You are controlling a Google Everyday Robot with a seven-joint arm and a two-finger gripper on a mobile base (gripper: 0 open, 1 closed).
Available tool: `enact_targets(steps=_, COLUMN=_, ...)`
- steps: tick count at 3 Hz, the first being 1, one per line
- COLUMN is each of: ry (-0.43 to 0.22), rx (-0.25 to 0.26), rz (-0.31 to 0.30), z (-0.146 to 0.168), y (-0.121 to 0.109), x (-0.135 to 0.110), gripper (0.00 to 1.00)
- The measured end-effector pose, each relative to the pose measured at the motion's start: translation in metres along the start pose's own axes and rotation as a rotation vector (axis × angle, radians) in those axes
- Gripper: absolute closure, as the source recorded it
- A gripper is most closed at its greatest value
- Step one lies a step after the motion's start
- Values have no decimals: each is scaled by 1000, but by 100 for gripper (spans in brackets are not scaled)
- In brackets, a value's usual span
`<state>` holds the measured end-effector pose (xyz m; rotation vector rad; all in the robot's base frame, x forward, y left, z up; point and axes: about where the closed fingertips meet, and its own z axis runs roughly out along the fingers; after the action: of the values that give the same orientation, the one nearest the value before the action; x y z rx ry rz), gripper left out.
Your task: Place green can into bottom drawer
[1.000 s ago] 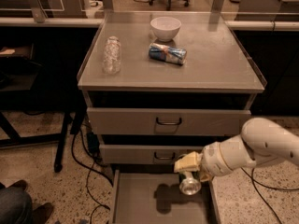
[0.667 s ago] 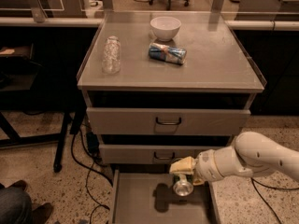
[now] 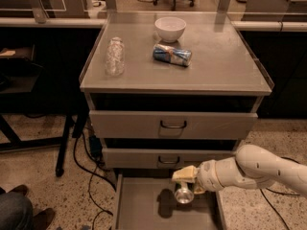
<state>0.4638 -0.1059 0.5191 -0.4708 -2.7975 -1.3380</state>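
Camera view shows the green can hanging in the air over the open bottom drawer, towards its back right part, with its shiny silver end turned to the camera and its shadow on the grey floor below. It is not yet resting on that floor. The claw is clenched on the can from above. Judging by its kind, the can is light and thin-walled, smooth and easy to dent, so a moderate squeeze across the round side wall suits it better than a pinch on the slick ends; once let go it may roll on the flat floor. The white arm reaches in from the right, just below the middle drawer. Above, on the bench, lie a blue-and-silver can, a white bowl and a clear plastic bottle. Compared with a second ago, the claw and can have shifted left and a little lower, deeper over the drawer, and the arm lies flatter; the things on the bench have not moved
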Motion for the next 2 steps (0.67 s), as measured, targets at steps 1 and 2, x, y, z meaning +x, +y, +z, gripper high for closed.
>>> enact_targets(steps=1, ry=17, rx=1, rz=82, z=30, y=-32, x=-2, gripper=100)
enact_targets(steps=2, ry=30, rx=1, rz=153, z=61, y=-63, x=-5, gripper=100)
